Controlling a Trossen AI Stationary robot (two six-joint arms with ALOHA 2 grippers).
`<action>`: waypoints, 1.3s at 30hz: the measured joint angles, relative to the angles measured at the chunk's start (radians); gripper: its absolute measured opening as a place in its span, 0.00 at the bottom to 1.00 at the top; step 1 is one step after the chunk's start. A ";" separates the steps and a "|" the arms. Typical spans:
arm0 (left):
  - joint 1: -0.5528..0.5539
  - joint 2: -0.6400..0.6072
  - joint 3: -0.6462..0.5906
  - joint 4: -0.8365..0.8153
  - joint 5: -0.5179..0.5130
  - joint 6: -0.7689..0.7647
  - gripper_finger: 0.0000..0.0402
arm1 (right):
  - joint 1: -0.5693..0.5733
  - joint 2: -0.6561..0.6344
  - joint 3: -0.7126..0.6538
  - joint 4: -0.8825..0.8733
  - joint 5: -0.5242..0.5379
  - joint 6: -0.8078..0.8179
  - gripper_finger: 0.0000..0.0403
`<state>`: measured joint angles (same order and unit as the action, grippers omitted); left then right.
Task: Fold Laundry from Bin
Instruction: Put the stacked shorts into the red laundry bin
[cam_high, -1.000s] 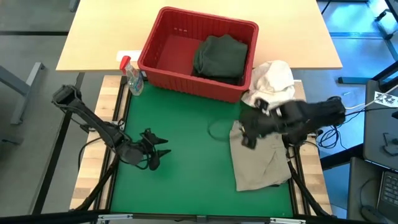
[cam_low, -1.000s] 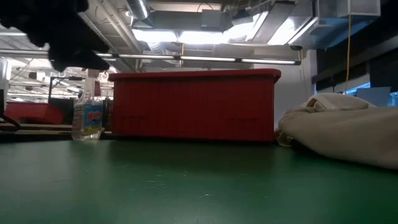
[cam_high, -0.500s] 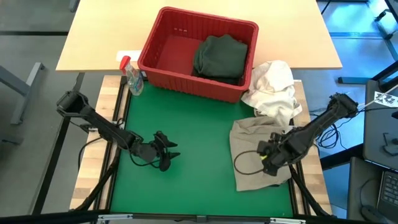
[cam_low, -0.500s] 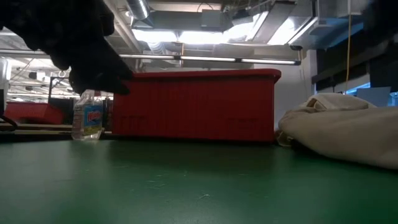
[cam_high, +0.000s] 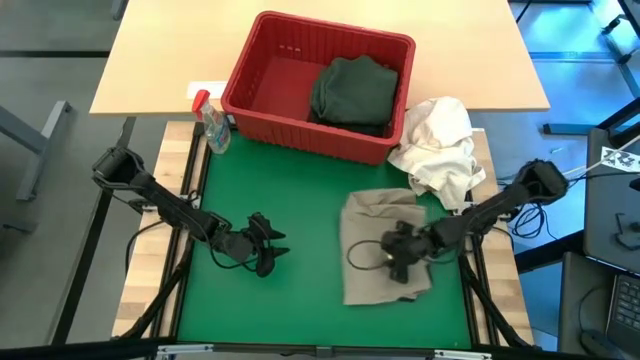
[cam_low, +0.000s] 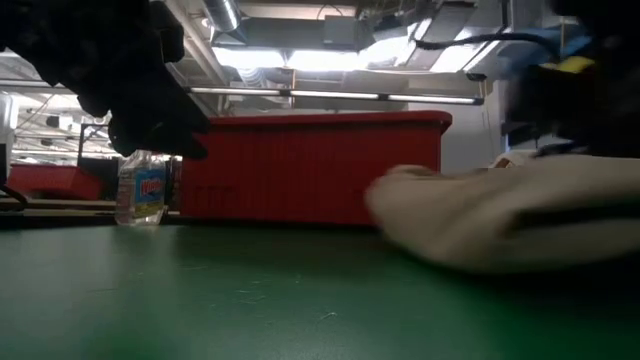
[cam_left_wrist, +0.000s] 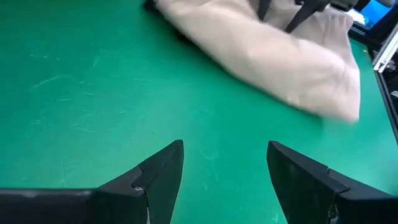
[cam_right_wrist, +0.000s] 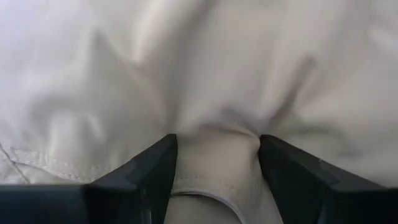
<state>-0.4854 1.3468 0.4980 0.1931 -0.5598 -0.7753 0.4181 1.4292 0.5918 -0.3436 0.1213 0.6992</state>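
Khaki-beige soft cloth garment (cam_high: 385, 255) lies rumpled on the green table mat (cam_high: 290, 200), right under the right gripper (cam_high: 398, 262). That gripper's two dark fingers (cam_right_wrist: 146, 171) pinch a fold of the cloth between them. The left gripper (cam_high: 262, 250) hangs low over the bare mat, well apart from the garment, with its fingers (cam_left_wrist: 163, 171) spread wide and nothing in them. Beyond both grippers sits the red ribbed plastic basket (cam_high: 265, 95), with a dark folded garment (cam_high: 355, 92) inside. A white cloth bundle (cam_high: 440, 145) lies just beside the basket.

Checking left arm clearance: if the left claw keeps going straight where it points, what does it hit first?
Bare green mat first, then probably the khaki garment that the right claw is pinching. The left claw is open; depth is uncertain.
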 joint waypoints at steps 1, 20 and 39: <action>0.000 0.000 0.000 0.002 0.003 0.000 0.56 | -0.025 0.029 0.000 0.068 -0.001 -0.035 0.58; 0.014 0.000 0.066 -0.058 0.096 0.027 0.56 | -0.318 0.466 0.438 0.462 -0.176 -0.453 0.58; 0.213 0.095 0.215 -0.109 0.107 0.186 0.56 | -0.315 -0.398 0.045 0.045 0.191 -0.102 0.58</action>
<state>-0.2726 1.4419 0.7128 0.0841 -0.4531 -0.5894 0.1036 1.0308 0.6368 -0.2987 0.3126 0.5972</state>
